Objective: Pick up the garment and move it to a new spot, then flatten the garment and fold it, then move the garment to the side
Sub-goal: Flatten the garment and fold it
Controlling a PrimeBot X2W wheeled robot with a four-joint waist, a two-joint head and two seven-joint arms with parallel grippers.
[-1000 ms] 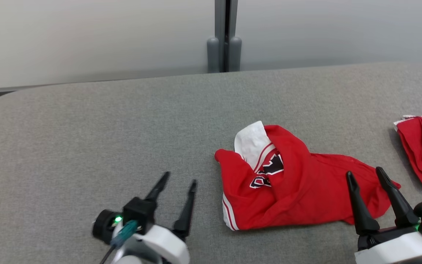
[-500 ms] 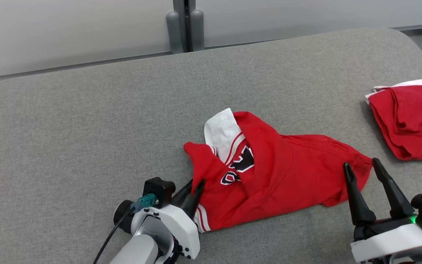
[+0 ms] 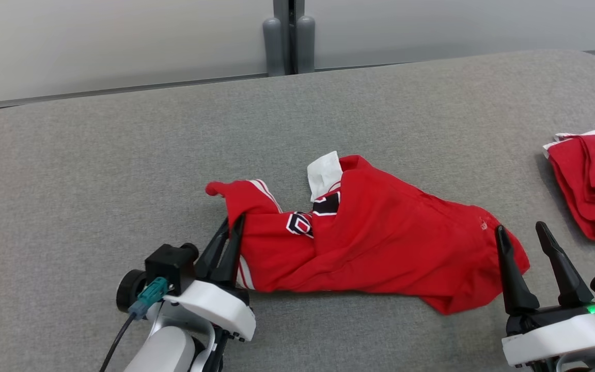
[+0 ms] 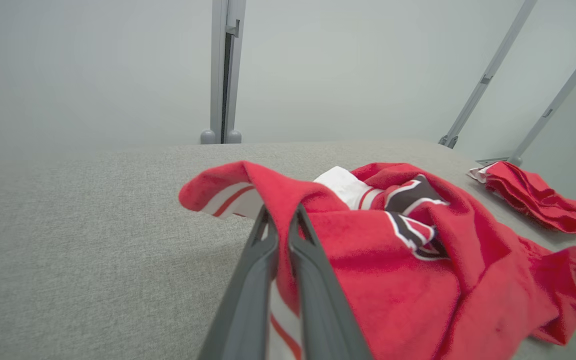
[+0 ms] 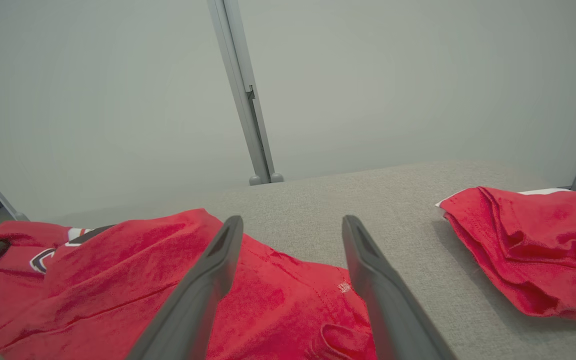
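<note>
The garment (image 3: pixel 380 243), a crumpled red jersey with white trim and a black-and-white logo, lies in the middle of the grey table (image 3: pixel 96 170). My left gripper (image 3: pixel 233 223) is shut on the garment's left edge. In the left wrist view the red cloth (image 4: pixel 418 260) is pinched between the two fingers of that gripper (image 4: pixel 282 220), and a striped flap hangs over to the left. My right gripper (image 3: pixel 520 230) stands open at the garment's right end, holding nothing. In the right wrist view this gripper (image 5: pixel 293 222) hovers just above the red cloth (image 5: pixel 143 280).
A second red garment (image 3: pixel 589 181) lies bunched at the table's right edge, and appears again as a red heap (image 5: pixel 533 250) in the right wrist view. A grey post (image 3: pixel 290 31) stands against the pale wall behind the table. Bare grey tabletop stretches left of the garment.
My left gripper has gone from open beside the garment to shut on its left edge and has drawn that edge out to the left. The head camera has shifted. My right gripper stays open.
</note>
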